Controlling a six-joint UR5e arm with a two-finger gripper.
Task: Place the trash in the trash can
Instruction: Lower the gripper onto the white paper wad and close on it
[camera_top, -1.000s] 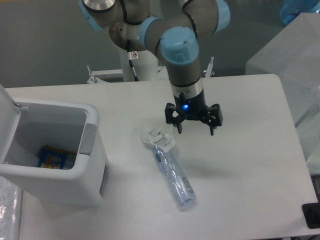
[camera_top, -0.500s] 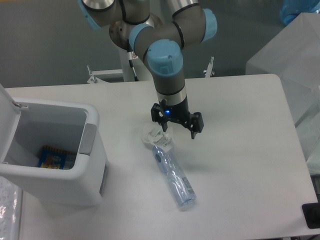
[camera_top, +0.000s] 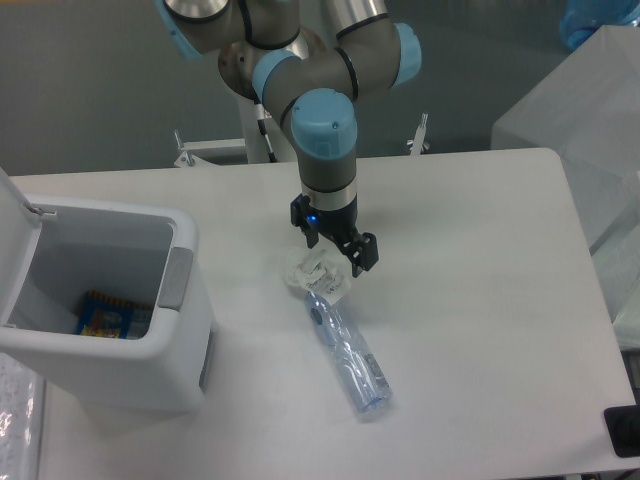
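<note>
The hand hangs released, fingers spread, just above the crumpled white wrapper on the desk. The crushed plastic bottle lies beside the wrapper. The trash can stands open, well left.

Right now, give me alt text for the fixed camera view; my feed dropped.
The open gripper hangs directly above the crumpled wrapper mid-table, with the crushed bottle lying just in front of it. The trash can stands at left, lid up.
</note>
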